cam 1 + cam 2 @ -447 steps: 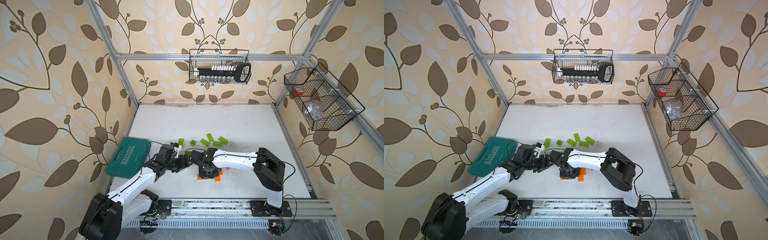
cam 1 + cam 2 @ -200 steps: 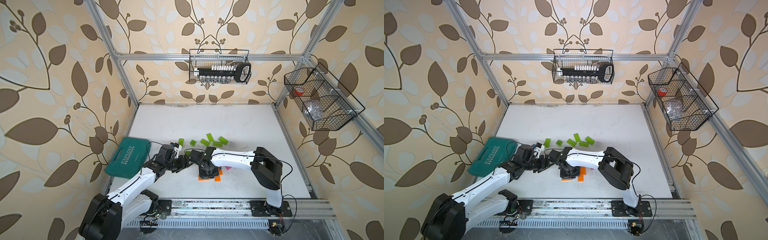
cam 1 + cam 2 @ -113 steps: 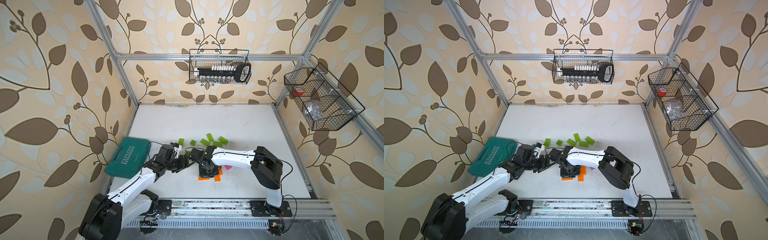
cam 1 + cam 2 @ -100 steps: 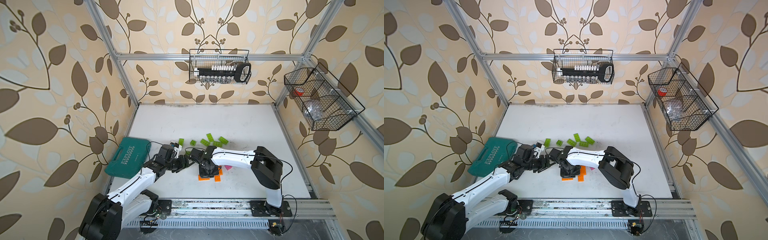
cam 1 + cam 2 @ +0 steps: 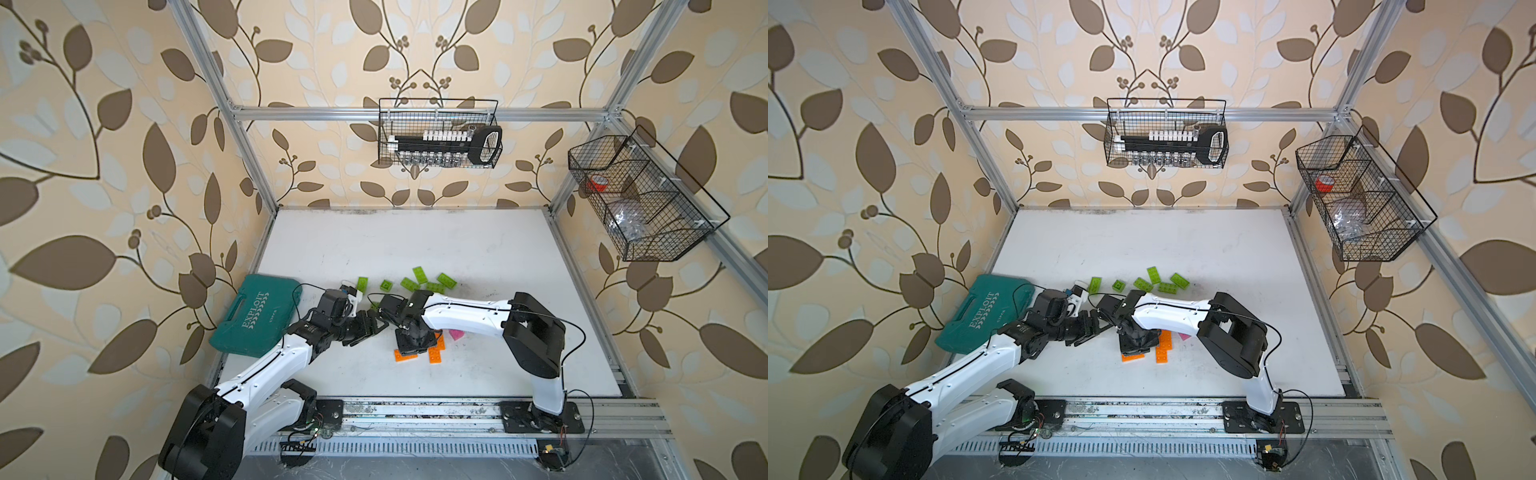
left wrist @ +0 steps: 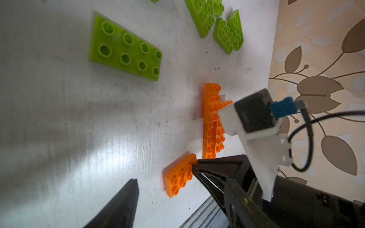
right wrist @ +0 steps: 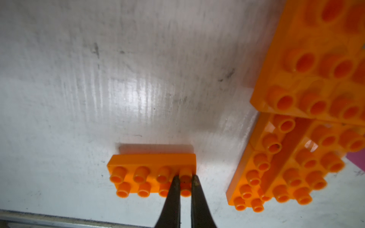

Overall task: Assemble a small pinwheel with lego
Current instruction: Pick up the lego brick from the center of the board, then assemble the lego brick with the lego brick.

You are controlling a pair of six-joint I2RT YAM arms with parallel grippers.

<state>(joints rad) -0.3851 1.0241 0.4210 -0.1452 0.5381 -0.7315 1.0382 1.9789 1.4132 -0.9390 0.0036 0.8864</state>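
Right gripper [image 7: 184, 178] pinches shut on an end stud of the lone orange brick [image 7: 152, 160], lying flat just beside the orange cluster [image 7: 292, 163]. Looks like the pick-up step; next, a level lift and square stud alignment.

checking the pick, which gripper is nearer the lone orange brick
Right. The right gripper pinches a stud on the lone orange brick; the left gripper sits apart, beside it.

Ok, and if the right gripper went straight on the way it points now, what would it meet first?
The lone orange brick: the right gripper has its jaws pinched on an end stud of it. Pushing on would probably just press that brick into the white table underneath.
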